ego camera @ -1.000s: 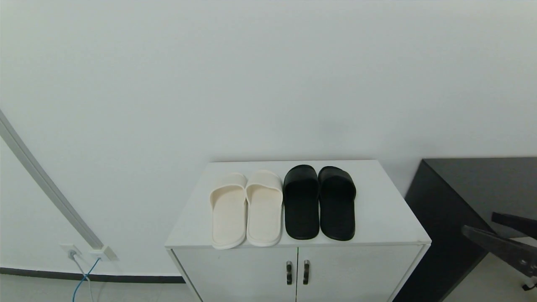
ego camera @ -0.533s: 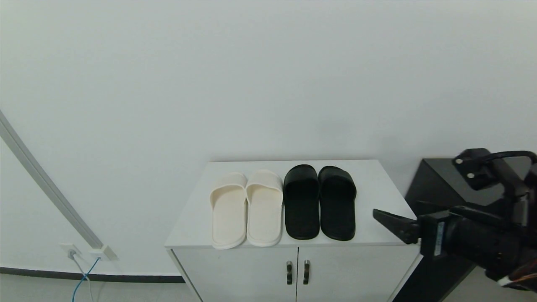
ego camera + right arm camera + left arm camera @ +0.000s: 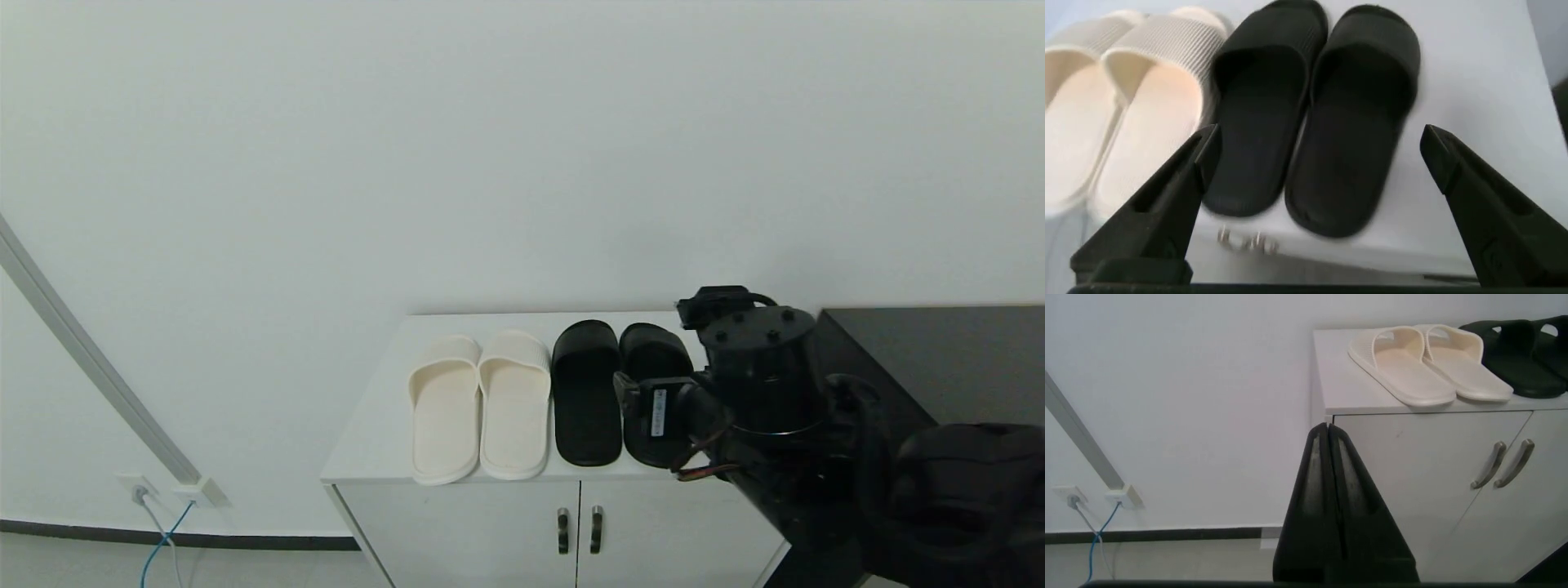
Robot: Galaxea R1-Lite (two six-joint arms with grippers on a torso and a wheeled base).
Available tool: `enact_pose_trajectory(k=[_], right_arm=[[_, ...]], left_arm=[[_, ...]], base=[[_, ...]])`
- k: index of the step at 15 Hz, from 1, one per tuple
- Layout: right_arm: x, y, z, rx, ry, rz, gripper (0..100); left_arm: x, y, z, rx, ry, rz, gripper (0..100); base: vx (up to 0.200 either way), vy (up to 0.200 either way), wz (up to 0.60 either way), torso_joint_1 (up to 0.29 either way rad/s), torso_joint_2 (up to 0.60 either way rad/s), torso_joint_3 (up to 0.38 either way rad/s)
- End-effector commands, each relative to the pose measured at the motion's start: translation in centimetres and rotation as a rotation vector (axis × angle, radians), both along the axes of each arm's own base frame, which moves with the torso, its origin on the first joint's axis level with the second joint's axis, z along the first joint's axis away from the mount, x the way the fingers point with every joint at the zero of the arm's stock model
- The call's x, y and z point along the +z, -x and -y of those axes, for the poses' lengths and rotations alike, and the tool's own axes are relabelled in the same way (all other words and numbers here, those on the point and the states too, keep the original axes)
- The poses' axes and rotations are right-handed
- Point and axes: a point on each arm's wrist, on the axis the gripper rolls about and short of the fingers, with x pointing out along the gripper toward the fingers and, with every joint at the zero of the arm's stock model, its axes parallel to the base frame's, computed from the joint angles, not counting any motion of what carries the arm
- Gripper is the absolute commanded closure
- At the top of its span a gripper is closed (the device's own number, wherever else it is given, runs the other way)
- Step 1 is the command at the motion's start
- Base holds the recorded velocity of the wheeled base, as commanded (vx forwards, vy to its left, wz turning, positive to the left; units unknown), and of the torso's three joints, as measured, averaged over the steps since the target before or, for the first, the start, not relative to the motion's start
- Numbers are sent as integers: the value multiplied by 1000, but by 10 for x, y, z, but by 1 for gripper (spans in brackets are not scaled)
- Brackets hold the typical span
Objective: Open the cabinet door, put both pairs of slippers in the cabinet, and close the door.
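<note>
The cabinet [image 3: 371, 433] is viewed by the head camera from in front and above, some way off, facing forward and down. Its top, the upper strip of its front and much of the wall [image 3: 522, 163] behind are taken in. The left wrist camera is set off the cabinet's left front corner and aimed past the closed left gripper [image 3: 1328, 429], so the top is seen at a shallow angle. The right wrist camera is held close over the top and pointed steeply down between the spread fingers of the right gripper [image 3: 1319, 135]. The white slippers [image 3: 478, 408], black slippers [image 3: 586, 400] and door handles [image 3: 579, 529] are shared by all three views.
</note>
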Motion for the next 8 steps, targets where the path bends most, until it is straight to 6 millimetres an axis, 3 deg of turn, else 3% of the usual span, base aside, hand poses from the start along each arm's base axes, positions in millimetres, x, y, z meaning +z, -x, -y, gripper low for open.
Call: enact_pose_trajectory(k=[1, 4, 8], right_arm=[[-41, -34, -25, -69, 55, -20, 0], [-64, -66, -34, -143, 48, -2, 0], [-74, -95, -40, -188, 31, 18, 0]], left_arm=[[0, 0, 0, 0, 0, 0, 100], [0, 0, 0, 0, 0, 0, 100], [0, 0, 0, 0, 0, 0, 100]], base=[[0, 0, 0, 0, 0, 0], [0, 0, 0, 0, 0, 0], [0, 0, 0, 0, 0, 0]])
